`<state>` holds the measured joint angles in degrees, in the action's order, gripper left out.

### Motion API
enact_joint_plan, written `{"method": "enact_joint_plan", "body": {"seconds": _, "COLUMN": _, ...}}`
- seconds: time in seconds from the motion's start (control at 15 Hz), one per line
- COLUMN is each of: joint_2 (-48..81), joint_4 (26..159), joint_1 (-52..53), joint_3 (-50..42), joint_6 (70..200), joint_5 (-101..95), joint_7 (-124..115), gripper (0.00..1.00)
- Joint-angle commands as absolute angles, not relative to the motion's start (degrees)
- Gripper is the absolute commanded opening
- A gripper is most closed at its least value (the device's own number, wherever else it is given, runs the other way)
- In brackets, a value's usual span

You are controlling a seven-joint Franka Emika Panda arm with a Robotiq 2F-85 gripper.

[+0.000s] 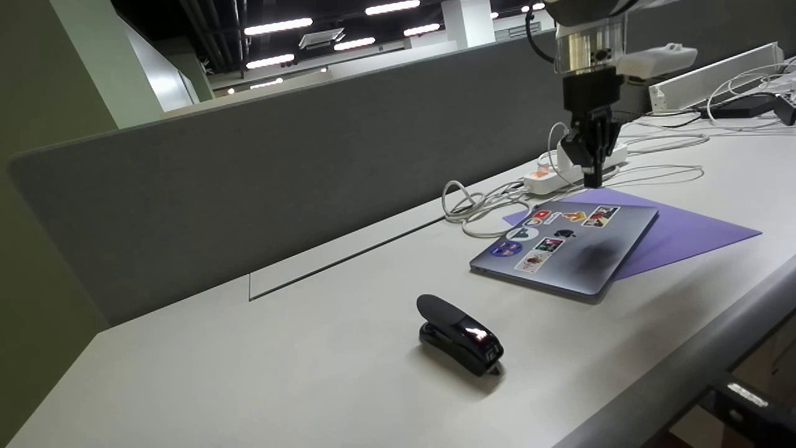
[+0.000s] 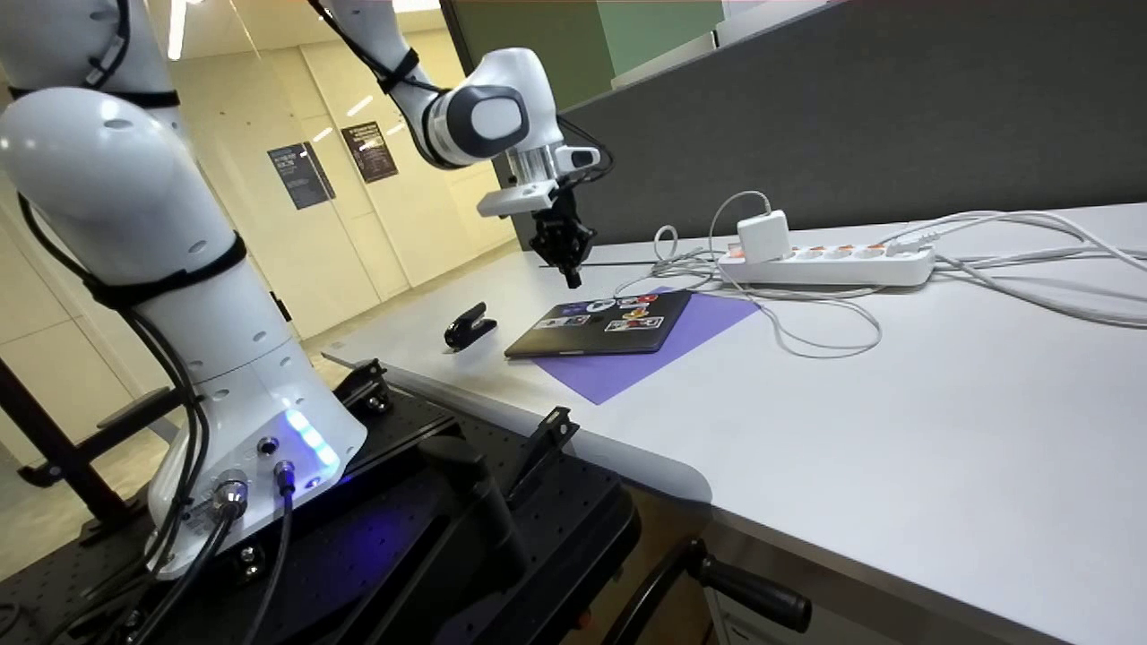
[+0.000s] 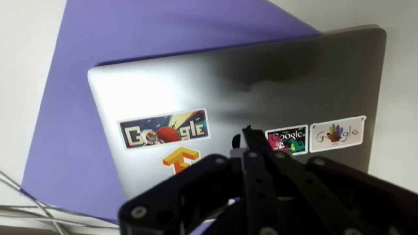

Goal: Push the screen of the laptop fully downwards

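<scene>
One slim grey-silver metal laptop (image 1: pixel 575 247) lies partly on a flat purple sheet (image 1: pixel 684 239) on the white desk (image 1: pixel 311 367), its sticker-dotted grey rectangular screen (image 3: pixel 235 94) folded down; the black two-fingered hand (image 1: pixel 593 178) hangs above it, apart, jaws closed together.

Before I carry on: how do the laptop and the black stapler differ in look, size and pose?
Size: the laptop is far larger than the stapler. Look: the laptop is grey with colourful stickers; the stapler is black. Pose: the laptop's screen looks folded flat, while the stapler's handle angles upward. Place: the laptop lies partly over the purple sheet; the stapler sits apart from it. Both are on the white desk.
</scene>
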<state>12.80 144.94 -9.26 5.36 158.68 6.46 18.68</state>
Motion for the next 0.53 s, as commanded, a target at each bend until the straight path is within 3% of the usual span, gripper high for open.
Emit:
{"method": "enact_joint_plan", "body": {"seconds": 0.0, "joint_2": 5.32, "joint_4": 146.49, "joint_1": -6.97, "joint_3": 3.83, "joint_6": 153.52, "joint_5": 5.74, "joint_7": 16.44, "gripper": 0.00}}
{"method": "enact_joint_plan", "body": {"seconds": 0.07, "joint_2": 4.42, "joint_4": 146.24, "joint_1": -6.66, "joint_3": 3.73, "joint_6": 152.03, "joint_5": 6.38, "joint_7": 17.30, "gripper": 0.26}}
{"method": "enact_joint_plan", "body": {"seconds": 0.13, "joint_2": 3.71, "joint_4": 146.05, "joint_1": -6.27, "joint_3": 3.51, "joint_6": 150.78, "joint_5": 6.86, "joint_7": 17.78, "gripper": 0.27}}
{"method": "enact_joint_plan", "body": {"seconds": 0.47, "joint_2": 2.25, "joint_4": 145.81, "joint_1": -4.84, "joint_3": 2.55, "joint_6": 146.94, "joint_5": 8.96, "joint_7": 19.59, "gripper": 0.60}}
